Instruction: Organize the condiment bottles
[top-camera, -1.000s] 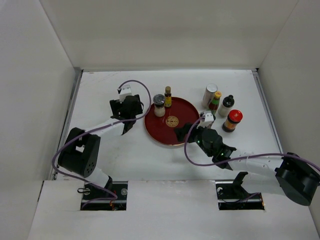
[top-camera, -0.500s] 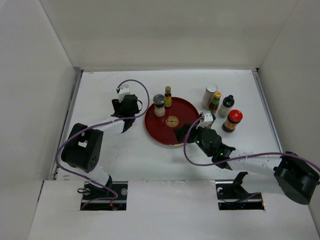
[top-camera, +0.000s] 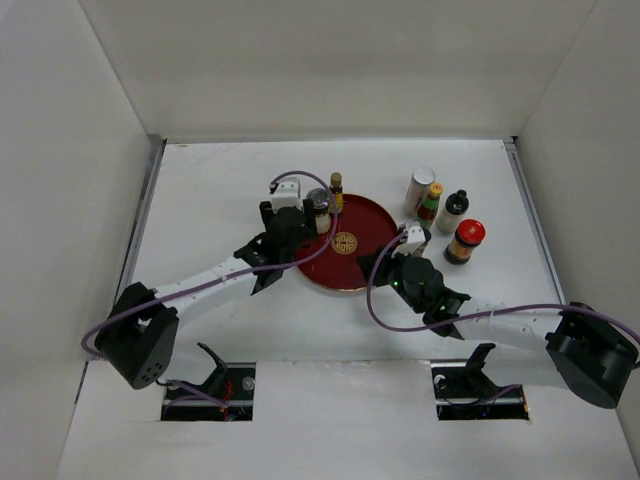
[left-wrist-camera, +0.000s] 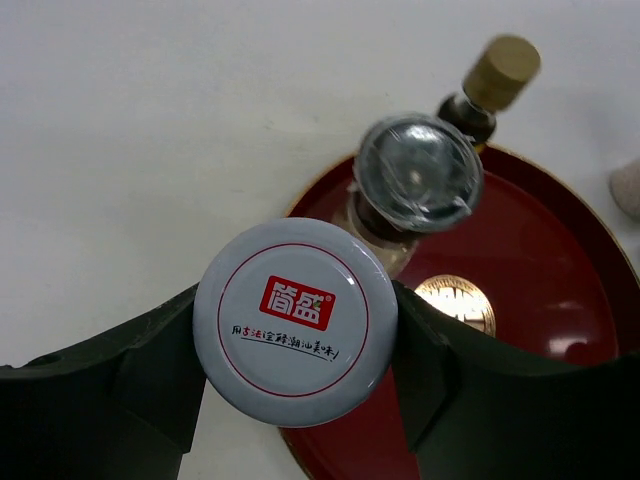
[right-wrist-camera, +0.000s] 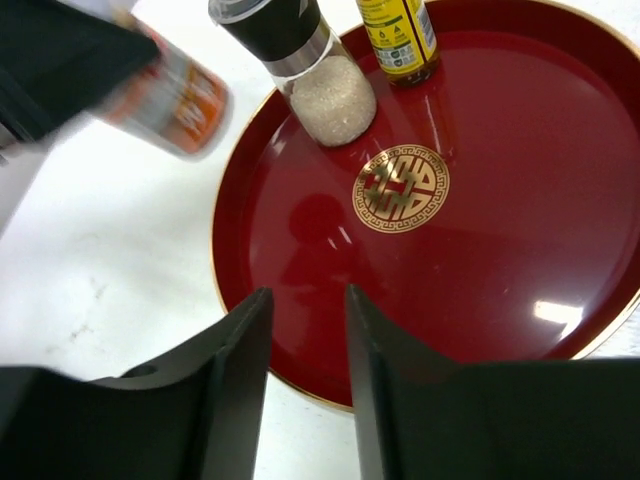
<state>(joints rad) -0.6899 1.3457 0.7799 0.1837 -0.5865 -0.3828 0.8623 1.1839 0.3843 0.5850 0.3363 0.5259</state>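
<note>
Spanning the top view: white table (top-camera: 200, 180), one.

Round red tray (top-camera: 365, 225), one, gold emblem at centre, mid-table.

Left gripper (left-wrist-camera: 297, 335), at the tray's 9 o'clock rim, fingers clamped on either side of a white-lidded jar (left-wrist-camera: 295, 320). The lid has a red label. The jar's body is blurred in the right wrist view, and it is held clear of the table.

Right gripper (right-wrist-camera: 300, 370), over the tray's 4 o'clock rim, fingers slightly parted, nothing between them.

Tall white bottle (top-camera: 420, 190), off the tray at 2 o'clock.

Grinder (top-camera: 318, 210), black collar, on the tray at 11 o'clock.

Red-capped jar (top-camera: 465, 241), off the tray at 3 o'clock.

Black-capped bottle (top-camera: 453, 211), between the red-capped jar and the tall white bottle.

Green bottle (top-camera: 430, 205), just beside the tall white bottle.

Yellow-capped bottle (top-camera: 336, 192), smallest, at the tray's 12 o'clock rim.
</note>
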